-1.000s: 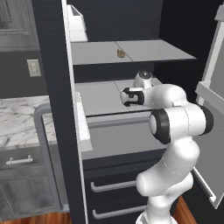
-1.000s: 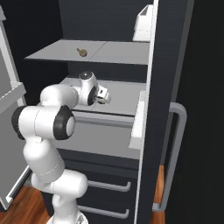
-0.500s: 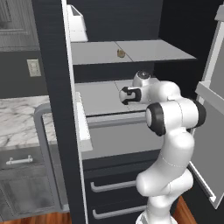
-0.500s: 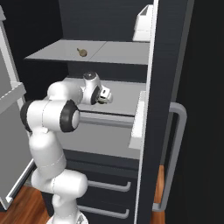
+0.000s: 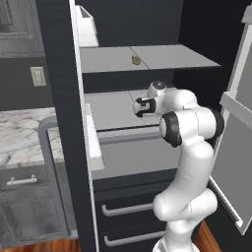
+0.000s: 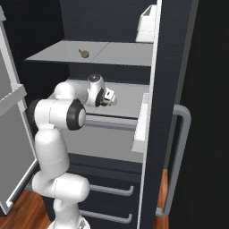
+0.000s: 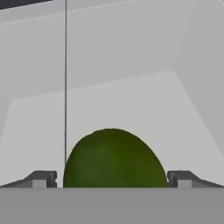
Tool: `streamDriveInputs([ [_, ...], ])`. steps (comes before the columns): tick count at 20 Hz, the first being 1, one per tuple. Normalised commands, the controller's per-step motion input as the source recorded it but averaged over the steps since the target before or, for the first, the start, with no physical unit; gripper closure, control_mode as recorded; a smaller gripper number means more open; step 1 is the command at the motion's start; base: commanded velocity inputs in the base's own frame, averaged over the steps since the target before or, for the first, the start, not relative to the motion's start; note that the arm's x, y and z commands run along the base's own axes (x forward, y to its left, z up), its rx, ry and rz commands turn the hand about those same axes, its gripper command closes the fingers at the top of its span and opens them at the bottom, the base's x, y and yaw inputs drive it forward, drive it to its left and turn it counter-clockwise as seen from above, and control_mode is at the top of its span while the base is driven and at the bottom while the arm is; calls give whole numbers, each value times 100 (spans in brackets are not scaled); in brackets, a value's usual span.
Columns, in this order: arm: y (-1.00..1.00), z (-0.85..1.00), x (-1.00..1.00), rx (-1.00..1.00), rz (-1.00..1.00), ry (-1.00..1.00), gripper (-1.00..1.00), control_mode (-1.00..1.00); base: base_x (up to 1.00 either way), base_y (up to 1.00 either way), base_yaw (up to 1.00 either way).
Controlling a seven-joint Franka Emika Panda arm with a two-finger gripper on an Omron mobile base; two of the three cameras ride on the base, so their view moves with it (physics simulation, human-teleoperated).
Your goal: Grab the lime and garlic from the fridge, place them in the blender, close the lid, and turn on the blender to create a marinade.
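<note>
On the fridge (image 5: 59, 98) shelf, the open pincer (image 7: 112, 179) flanks the lime (image 7: 114, 159).

The gripper (image 6: 106, 101) reaches over the fridge's (image 6: 167, 67) middle shelf (image 6: 127, 96) (door open), while the garlic (image 6: 83, 53) sits on the upper shelf (image 6: 112, 53).

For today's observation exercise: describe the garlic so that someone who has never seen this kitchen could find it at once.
Look inside the open black fridge, at its upper pale grey shelf. The garlic sits alone near the middle of it: a tiny tan, lumpy bulb, unlike the round dark green lime lying between the gripper's open fingers.
</note>
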Motion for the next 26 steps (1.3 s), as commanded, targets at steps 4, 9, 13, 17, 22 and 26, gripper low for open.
streamDriveInputs([
  [4, 0, -13, 9, 1, 0, 0, -100, -100, 0, 0, 0],
  [9, 0, -30, 4, 0, 0, 0, 100, -100, 0, 0, 0],
  [13, 0, -35, -20, 0, 0, 0, 100, -100, 0, 0, 0],
  [17, 0, -6, -67, 0, 0, -12, 100, -100, 0, 0, 0],
  [22, 0, 0, -100, 0, 0, -13, 100, -100, 0, 0, 0],
  [26, 1, 58, -100, 0, 0, -4, 100, -100, 0, 0, 0],
])
